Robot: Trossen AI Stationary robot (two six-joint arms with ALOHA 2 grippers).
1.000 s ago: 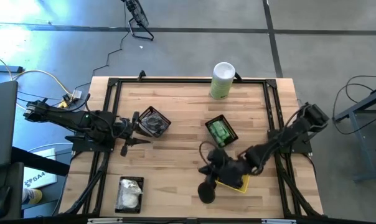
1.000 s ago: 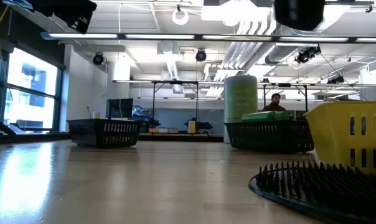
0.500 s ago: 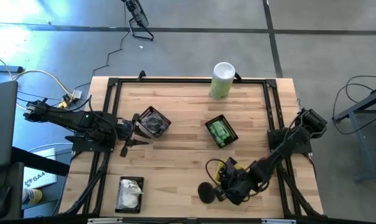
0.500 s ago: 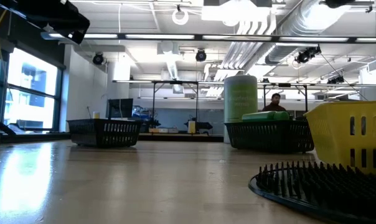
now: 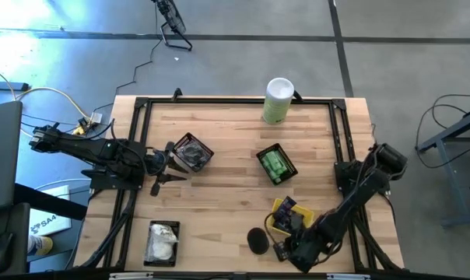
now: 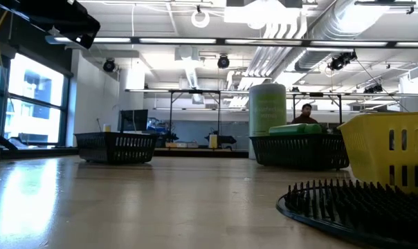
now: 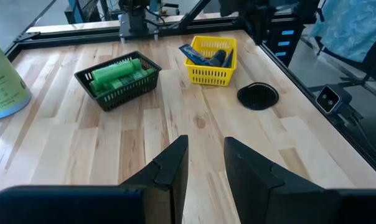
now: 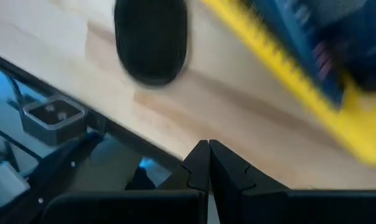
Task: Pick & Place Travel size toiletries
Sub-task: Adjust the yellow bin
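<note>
Hovering right tool (image 5: 284, 250) at table's (image 5: 227, 194) near edge, beside disc (image 5: 257, 240)

Light wood-plank bench (image 5: 227, 194). Yellow basket (image 5: 285, 217) with navy tubes (image 7: 208, 57), black basket (image 5: 276, 164) with green bottles (image 7: 116, 73), black disc (image 5: 257, 240), white-green canister (image 5: 278, 100).

The whole table (image 5: 219, 148) is seen straight down from overhead. A level view is taken from tabletop height toward the room behind. The yellow basket (image 5: 285, 218) is shared by all four views, closest and blurred in the right wrist view (image 8: 312, 106).
</note>
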